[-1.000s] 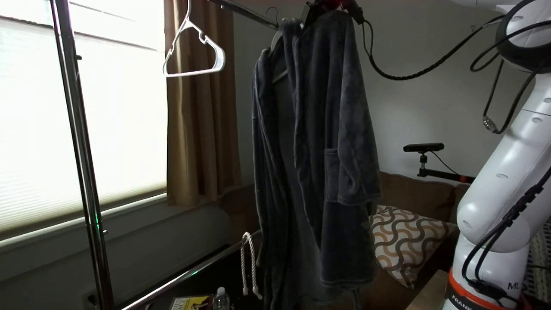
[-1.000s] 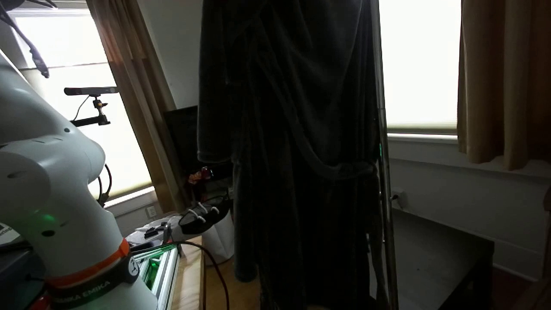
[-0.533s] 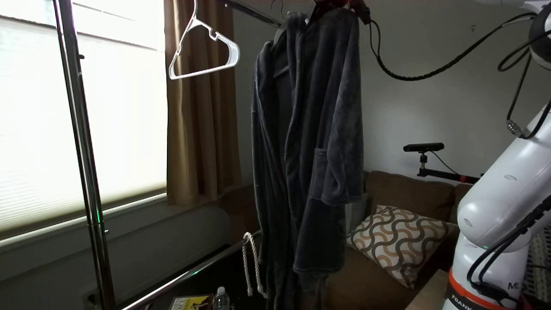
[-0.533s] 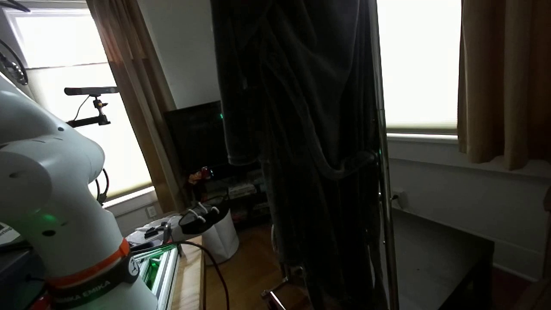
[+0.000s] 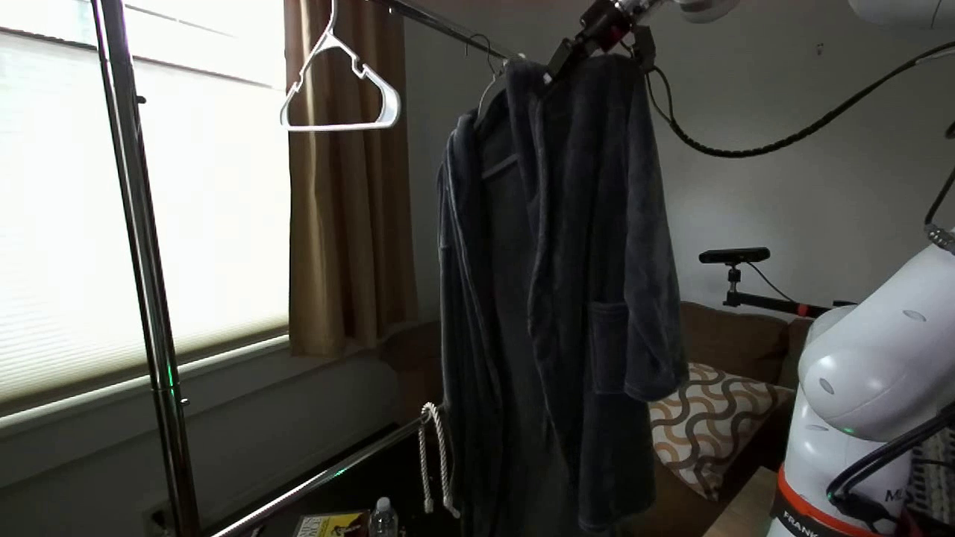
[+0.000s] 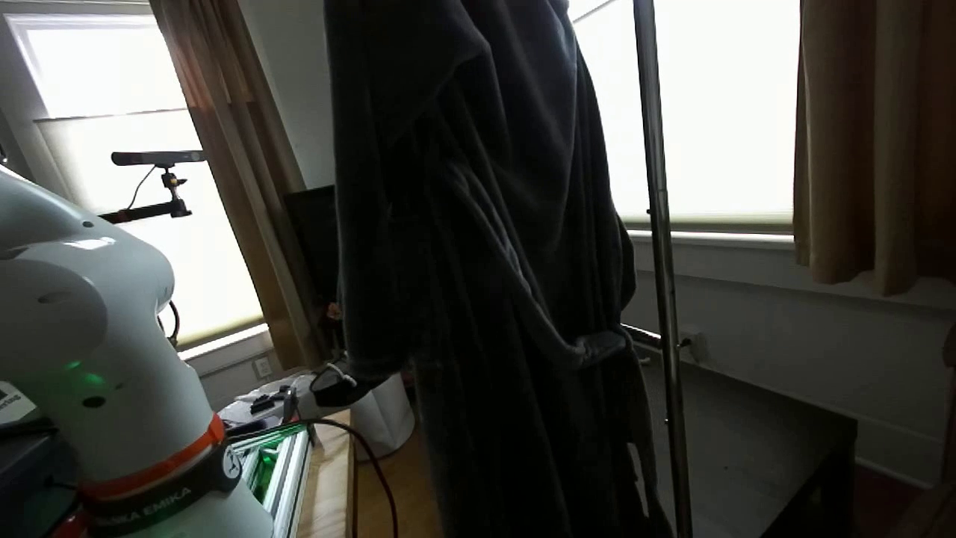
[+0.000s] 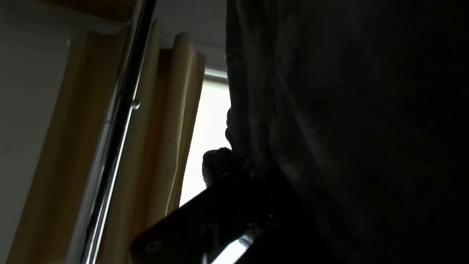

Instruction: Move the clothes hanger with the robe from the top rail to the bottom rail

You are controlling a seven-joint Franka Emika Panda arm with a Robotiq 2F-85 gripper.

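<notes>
The charcoal robe (image 5: 567, 224) hangs from my gripper (image 5: 558, 68), which is shut on it at the collar and shoulder. It fills the middle of an exterior view (image 6: 478, 261). The clothes hanger (image 5: 499, 166) is mostly hidden inside the robe. Its thin dark hook overlaps the top rail (image 5: 448, 28) in the picture; I cannot tell whether they touch. The bottom rail (image 5: 336, 470) runs low, partly behind the robe. In the wrist view the gripper (image 7: 256, 183) is a dark silhouette against the robe (image 7: 329, 110); its fingertips are hard to make out.
A bare white hanger (image 5: 343, 127) hangs on the top rail. A white cord (image 5: 425, 447) loops over the bottom rail. The rack's vertical pole (image 5: 142, 224) also shows in an exterior view (image 6: 661, 261), near the robe. A sofa pillow (image 5: 724, 425) lies behind the robe.
My gripper and the robe rose slightly, then came lower and to the right in an exterior view. The robe swung and now shows apart from the vertical pole. The white hanger swayed.
</notes>
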